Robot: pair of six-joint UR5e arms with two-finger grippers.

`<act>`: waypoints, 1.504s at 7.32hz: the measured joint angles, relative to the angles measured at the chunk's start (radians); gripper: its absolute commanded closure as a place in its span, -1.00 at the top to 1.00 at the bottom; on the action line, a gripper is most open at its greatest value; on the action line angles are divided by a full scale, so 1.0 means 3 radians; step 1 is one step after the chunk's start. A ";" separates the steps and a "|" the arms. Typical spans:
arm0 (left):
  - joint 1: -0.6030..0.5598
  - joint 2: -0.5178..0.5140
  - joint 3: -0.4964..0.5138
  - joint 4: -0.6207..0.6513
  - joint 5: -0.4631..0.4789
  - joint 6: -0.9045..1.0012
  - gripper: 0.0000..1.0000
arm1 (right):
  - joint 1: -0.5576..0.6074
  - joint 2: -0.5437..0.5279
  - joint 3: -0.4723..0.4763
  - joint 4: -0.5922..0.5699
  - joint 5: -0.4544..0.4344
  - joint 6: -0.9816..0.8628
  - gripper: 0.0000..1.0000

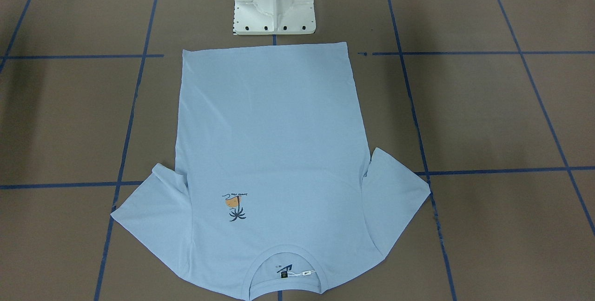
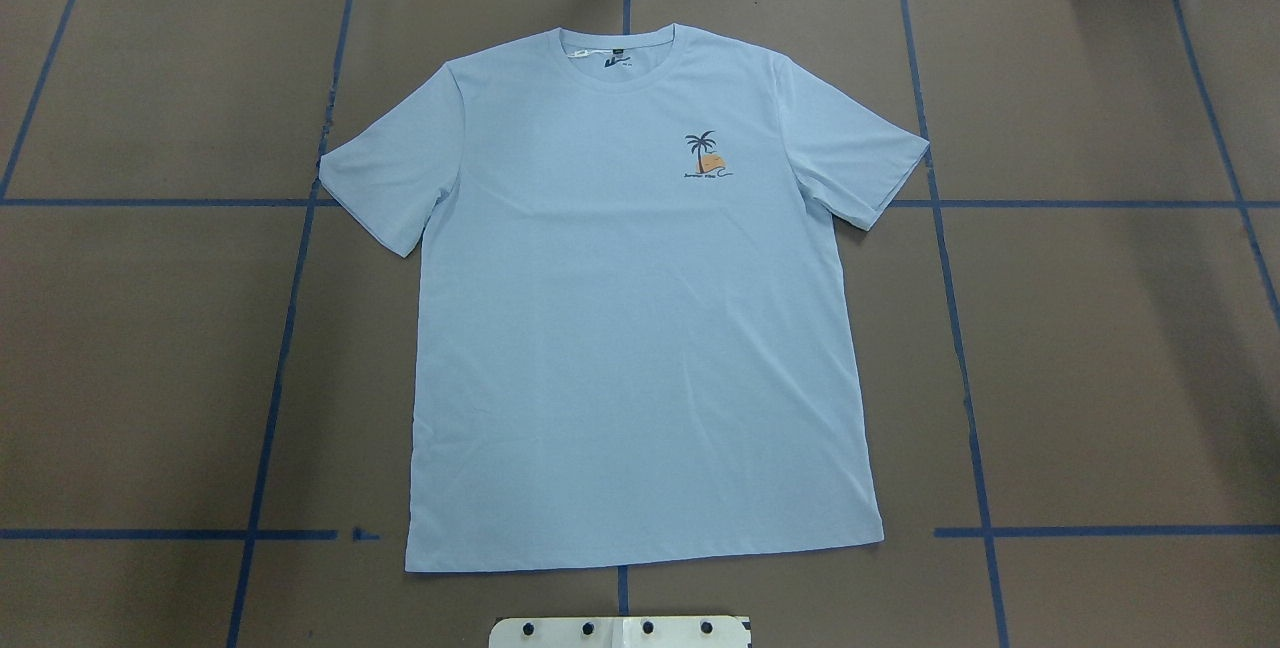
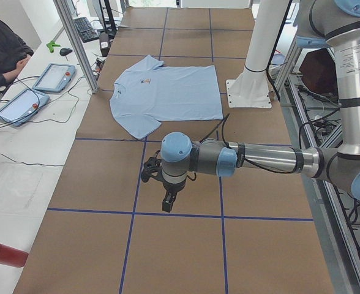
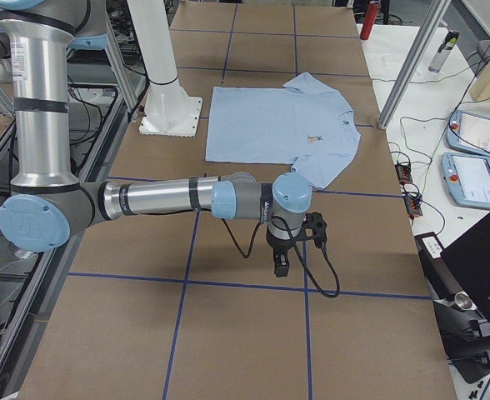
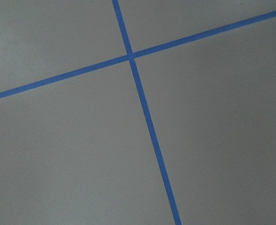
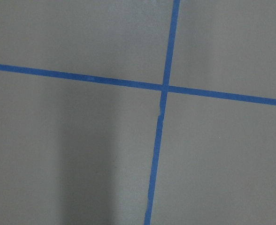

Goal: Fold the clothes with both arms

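Jaws of left arm (image 3: 266,160) and right arm (image 4: 153,198) — clenched or not, cannot tell — hang apart from the flat T-shirt (image 2: 640,328).

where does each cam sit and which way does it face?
Front-facing: across the table, steeply down at the T-shirt, collar nearest; only the white pedestal shows.
Overhead: behind the robot, looking forward; hem nearest, pedestal's edge only.
Exterior left: table end, left arm near, left claw over bare table.
Exterior right: opposite end, right arm near, right claw.
Left wrist: down at a tape cross; no claw shows.
Right wrist: likewise, second tape cross.
Shared: front and overhead show the T-shirt, no arms.
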 measured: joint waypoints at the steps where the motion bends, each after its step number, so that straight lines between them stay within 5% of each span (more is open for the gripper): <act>1: 0.0008 -0.0005 -0.0019 -0.0019 0.0000 0.0002 1.00 | -0.0004 0.0004 0.0058 0.0000 0.0004 0.0006 1.00; 5: 0.0039 -0.0021 -0.0041 -0.0473 -0.0011 0.0007 1.00 | -0.0101 0.0386 0.0172 0.0000 -0.0005 0.0035 1.00; 8: 0.0039 -0.0238 0.0240 -0.1436 -0.0065 -0.0050 1.00 | -0.0132 0.0629 0.0087 0.0285 0.0029 0.0056 1.00; 11: 0.0031 -0.0458 0.0426 -0.1836 -0.0076 -0.0176 1.00 | -0.0199 0.0759 0.0008 0.0570 0.0208 0.0442 1.00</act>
